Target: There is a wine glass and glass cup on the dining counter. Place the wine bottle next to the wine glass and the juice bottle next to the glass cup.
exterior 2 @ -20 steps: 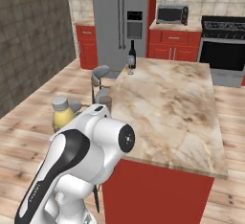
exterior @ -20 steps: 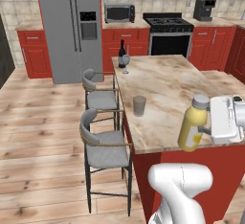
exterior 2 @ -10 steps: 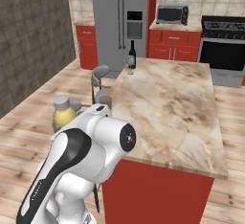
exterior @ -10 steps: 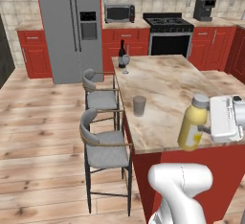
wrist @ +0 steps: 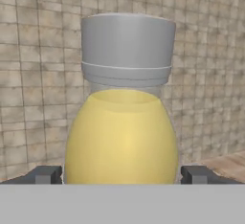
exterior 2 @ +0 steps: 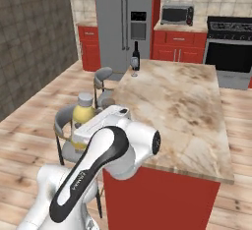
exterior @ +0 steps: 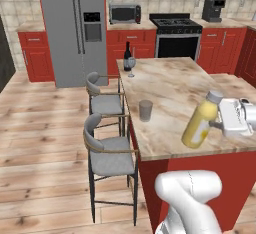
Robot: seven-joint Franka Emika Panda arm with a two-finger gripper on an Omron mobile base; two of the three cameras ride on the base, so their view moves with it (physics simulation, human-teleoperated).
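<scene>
In the hand view the gripper [wrist: 122, 174] sits at the bottom centre, one dark fingertip [wrist: 45, 175] at the lower left and the other at the lower right; the juice bottle [wrist: 122, 122] fills the gap between them, its yellow body pressed by both tips and its pale cap towards the top of the frame, so the gripper is clamped on the bottle; behind it runs a tiled wall.

In the left base view the gripper [exterior: 216, 124] is at the right edge, mid-height, its white hand reaching in from the right; the juice bottle [exterior: 199, 122] leans just left of it, cap tilted to the upper right, base over the near right part of the dining counter [exterior: 175, 88]; whether the base touches the top cannot be told.

To the left of the bottle, near the counter's left edge at the frame's centre, stands the glass cup [exterior: 145, 110], upright and well apart from the bottle; in the upper centre, at the far left corner of the counter, the wine glass [exterior: 131, 66] stands with the wine bottle [exterior: 127, 57] just beside it, to its upper left.

In the right base view the juice bottle [exterior 2: 82, 121] shows at the left of centre, partly behind the white arm; the wine bottle [exterior 2: 136, 57] and the wine glass [exterior 2: 134, 67] are at the upper centre, close together on the counter's [exterior 2: 182, 101] far corner.
</scene>
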